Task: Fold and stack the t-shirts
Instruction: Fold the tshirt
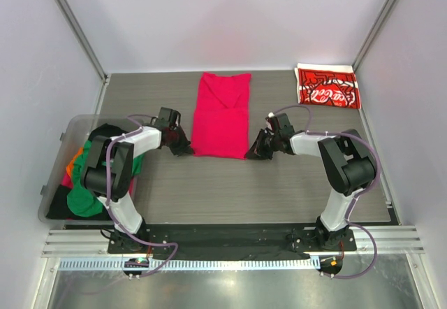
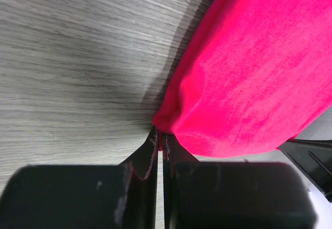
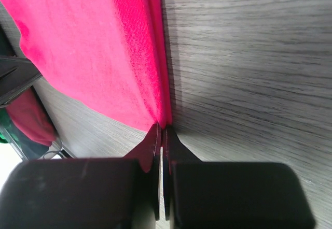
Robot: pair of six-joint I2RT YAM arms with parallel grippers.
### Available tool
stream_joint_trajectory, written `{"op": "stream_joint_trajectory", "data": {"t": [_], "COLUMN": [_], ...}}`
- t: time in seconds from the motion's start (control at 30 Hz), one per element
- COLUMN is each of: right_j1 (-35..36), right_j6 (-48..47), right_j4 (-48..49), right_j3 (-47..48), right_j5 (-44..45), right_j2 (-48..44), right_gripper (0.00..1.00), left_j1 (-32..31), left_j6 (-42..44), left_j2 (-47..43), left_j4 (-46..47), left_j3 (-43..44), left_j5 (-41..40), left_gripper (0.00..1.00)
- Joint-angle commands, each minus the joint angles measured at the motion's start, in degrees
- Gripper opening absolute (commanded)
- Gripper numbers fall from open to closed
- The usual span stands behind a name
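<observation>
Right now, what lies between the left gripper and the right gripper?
Only the near edge of the crimson-pink t-shirt, as the top view shows. The left gripper pinches one near corner and the right gripper pinches the other.

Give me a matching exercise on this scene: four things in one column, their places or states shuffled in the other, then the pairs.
1. crimson-pink t-shirt
2. Coca-Cola t-shirt
3. clear bin
4. left gripper

A. folded, far right corner
B. at the left edge of the table, full of loose cloth
C. shut on the crimson-pink t-shirt's near left corner
D. long strip, mid-table

Pairs: 1-D, 2-A, 3-B, 4-C.
</observation>
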Motion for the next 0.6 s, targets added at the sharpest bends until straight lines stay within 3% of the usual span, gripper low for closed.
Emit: {"op": "stream_joint_trajectory", "data": {"t": [0.0,0.33,0.57], "right_j1": [0.21,0.21,0.91], "right_j6": [-0.73,-3.10,-3.19], "right_j4": [-1.13,-16.57,-32.85], "right_j3": [-1.02,-1.72,-1.72], "right_j5": [1.26,2.92,5.21], "right_j2": [-0.68,-18.43,-34.60], "right_gripper": [0.01,0.01,0.01], "left_j1": [-1.10,-8.39,-16.74], "left_j6": [-0.37,-4.24,-8.10], "left_j2": [-0.92,-18.31,-33.16], "left_j4": [0.12,-8.92,-24.64], "left_j3": [-1.05,-5.62,-3.26], "left_j5": [-1.82,-4.80,-8.49], "left_gripper": [0.00,0.00,0.00]}}
